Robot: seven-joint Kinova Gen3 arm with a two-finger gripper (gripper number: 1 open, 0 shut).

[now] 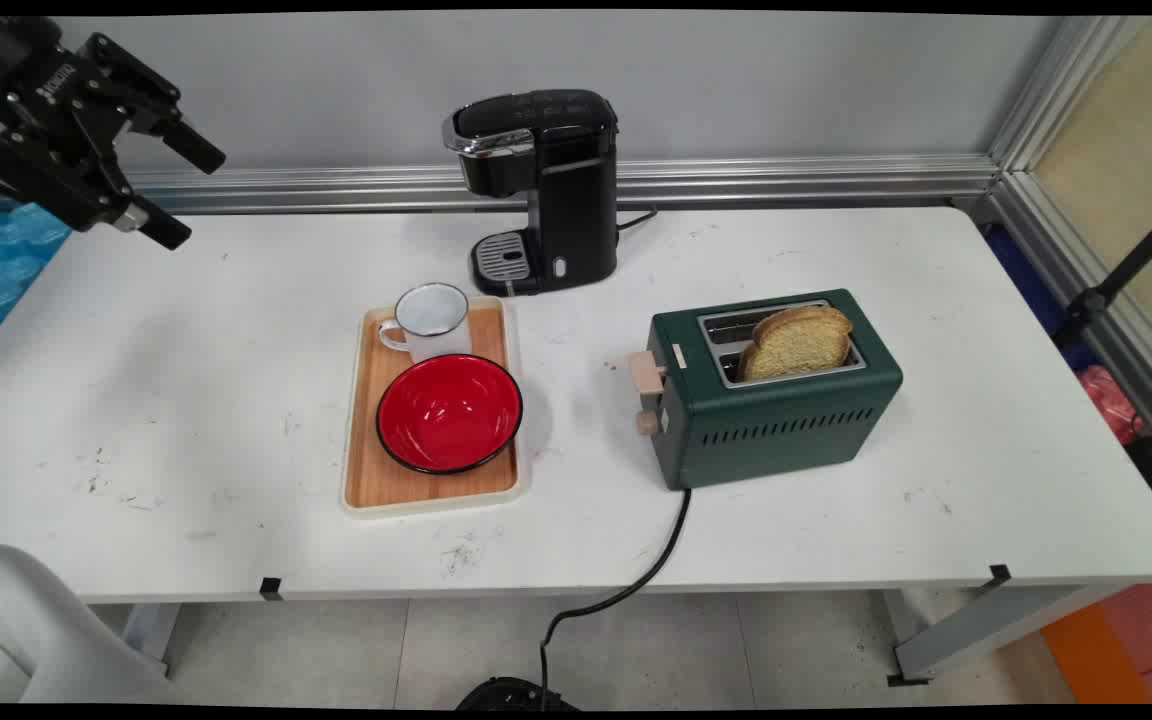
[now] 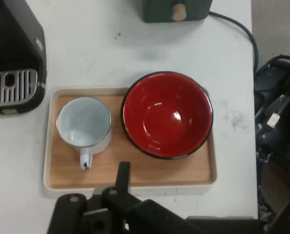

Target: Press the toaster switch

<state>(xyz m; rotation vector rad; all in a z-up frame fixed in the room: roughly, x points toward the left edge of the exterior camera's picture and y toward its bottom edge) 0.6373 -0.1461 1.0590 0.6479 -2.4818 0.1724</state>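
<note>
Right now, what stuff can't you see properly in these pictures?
- Toaster: the bread slice hides the bottom of its slot in the main view; the hand view cuts the toaster off at the top edge.
- Coffee machine: the hand view's left edge cuts it off.
- Gripper: the hand view shows one finger only.
- Toaster cord: its end leaves the main view's bottom edge.
- Tray: the gripper's linkage covers part of its nearest rim in the hand view.

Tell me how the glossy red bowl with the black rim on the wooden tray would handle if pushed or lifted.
The glossy red bowl with the black rim looks stiff and enamelled, so probably slippery to pinch. Its wide, low shape suggests sliding rather than tipping. Pushed toward the white mug close beside it on the wooden tray, it would likely bump it.
</note>
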